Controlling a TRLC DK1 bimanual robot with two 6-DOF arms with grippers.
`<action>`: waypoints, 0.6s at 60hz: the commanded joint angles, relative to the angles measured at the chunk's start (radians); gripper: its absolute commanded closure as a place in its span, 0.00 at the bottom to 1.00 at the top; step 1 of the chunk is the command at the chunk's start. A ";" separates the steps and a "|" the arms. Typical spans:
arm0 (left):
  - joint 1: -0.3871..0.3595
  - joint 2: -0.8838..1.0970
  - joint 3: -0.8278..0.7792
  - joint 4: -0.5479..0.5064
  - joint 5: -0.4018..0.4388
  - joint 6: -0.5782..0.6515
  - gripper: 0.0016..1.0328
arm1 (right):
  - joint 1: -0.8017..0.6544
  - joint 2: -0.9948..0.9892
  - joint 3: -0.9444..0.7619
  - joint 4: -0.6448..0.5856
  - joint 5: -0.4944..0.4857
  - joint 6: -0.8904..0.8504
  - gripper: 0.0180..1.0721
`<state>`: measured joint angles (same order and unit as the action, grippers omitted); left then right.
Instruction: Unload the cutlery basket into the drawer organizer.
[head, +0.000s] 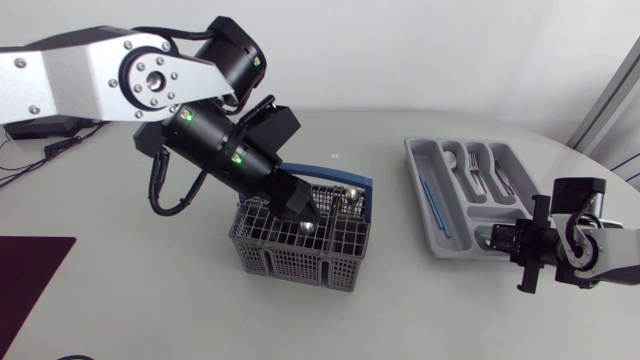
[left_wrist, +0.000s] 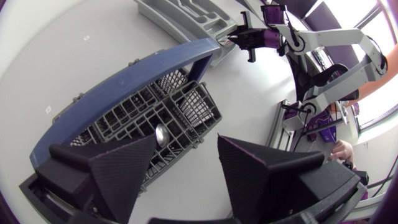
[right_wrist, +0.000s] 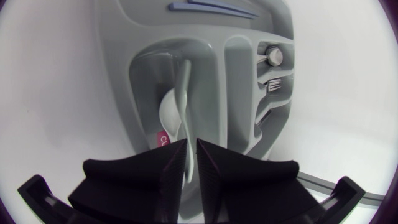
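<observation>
Pale grey bench (head: 120, 300) carries one cutlery basket (head: 300, 255) in the middle and one drawer organizer (head: 425, 150) well apart from it, on the right side. Two arms are at work, one on each thing.

The basket is grey mesh with one blue handle arched over it. The left claw (head: 300, 212) is down at the top of the basket. Seen from the left wrist, this claw (left_wrist: 186, 140) has its two fingers spread wide and nothing is between them; one round metal end (left_wrist: 163, 132) stands in a cell of the basket just ahead of them. From above, two shiny metal ends show in the basket.

The organizer is grey and has several long compartments. One of them holds thin blue sticks (head: 428, 195), two as far as I can tell. The next ones hold metal cutlery, which is too small to count for sure.

The right claw (head: 520, 243) is at the near end of the organizer. Its fingers are almost together and pinch the handle of one pale spoon (right_wrist: 185, 87), which lies in a wide compartment.
</observation>
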<state>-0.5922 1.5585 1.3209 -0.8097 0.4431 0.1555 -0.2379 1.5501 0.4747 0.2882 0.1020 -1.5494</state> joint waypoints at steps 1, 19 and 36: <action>-0.011 0.015 -0.026 0.004 -0.004 -0.025 0.19 | 0.006 -0.027 -0.028 0.012 0.004 -0.021 0.57; -0.034 0.025 -0.051 0.033 -0.034 -0.050 0.19 | 0.002 -0.228 -0.008 -0.139 -0.044 0.055 0.05; -0.031 0.038 -0.083 0.067 -0.093 -0.057 0.20 | 0.118 -0.421 -0.007 -0.373 -0.073 0.279 0.05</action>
<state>-0.6205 1.5719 1.2720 -0.7582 0.3691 0.1253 -0.1501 1.1763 0.4591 -0.0334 0.0402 -1.3544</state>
